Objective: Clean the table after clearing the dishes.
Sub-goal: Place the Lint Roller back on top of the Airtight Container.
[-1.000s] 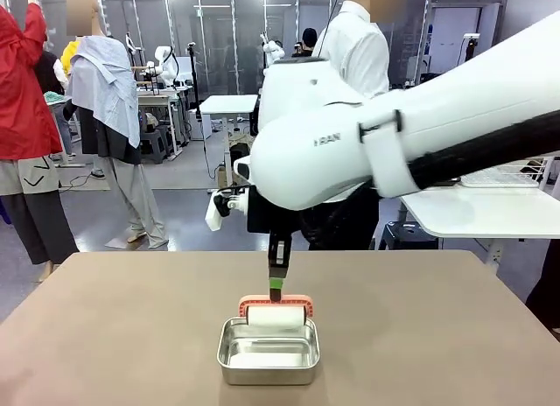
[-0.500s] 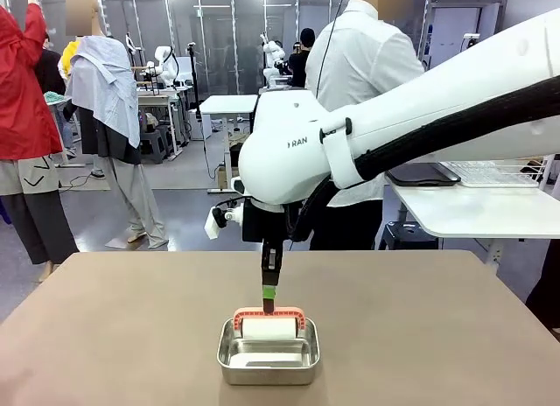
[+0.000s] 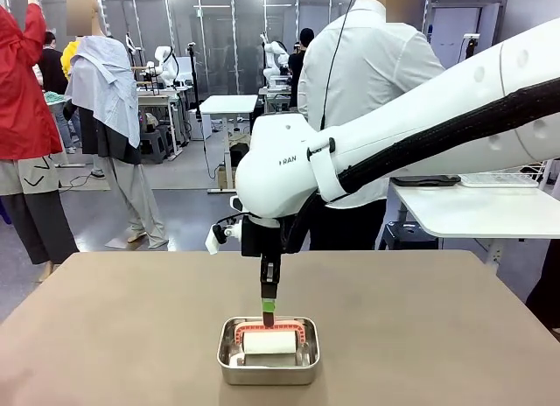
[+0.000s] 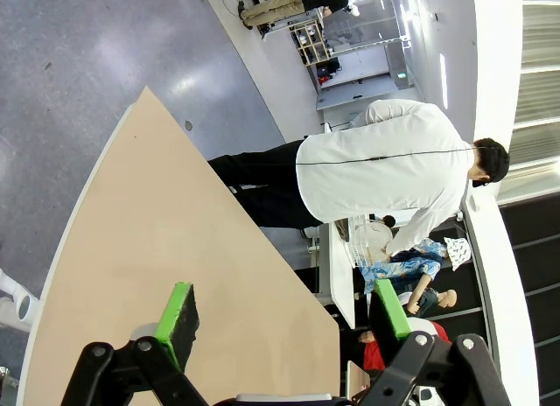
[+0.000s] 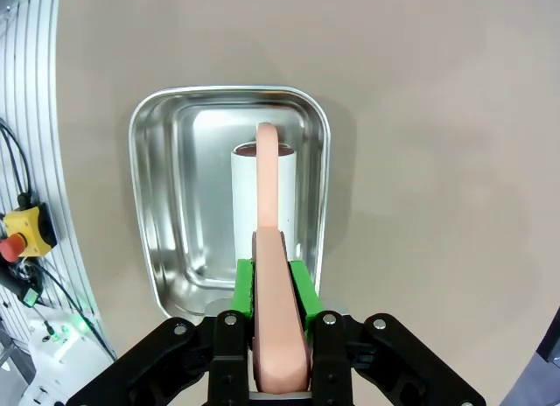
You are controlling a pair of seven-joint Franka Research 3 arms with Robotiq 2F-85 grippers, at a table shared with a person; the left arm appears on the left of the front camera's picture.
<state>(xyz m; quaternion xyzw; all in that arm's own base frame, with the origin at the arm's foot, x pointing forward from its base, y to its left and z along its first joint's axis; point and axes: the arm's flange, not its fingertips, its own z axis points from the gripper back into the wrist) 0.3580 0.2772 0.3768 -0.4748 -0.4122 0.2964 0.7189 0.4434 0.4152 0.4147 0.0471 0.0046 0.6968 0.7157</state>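
Observation:
The brownish table spans the front view. Near its front middle stands a small steel tin. My right gripper hangs over it, shut on the pink handle of a lint roller whose white roll lies down inside the tin. From the right wrist, the green pads clamp the pink handle, with the white roll lying in the tin. My left gripper is open with nothing between its fingers, above the table. The dishes are out of view.
A person in a white shirt stands just beyond the table's far edge, back turned, also seen as a person from the left wrist. A white side table stands at the right. Bare tabletop lies on both sides of the tin.
My right arm has come down, lowering the lint roller from the tin's far rim into the tin. The arm's elbow has swung left, uncovering more of the person.

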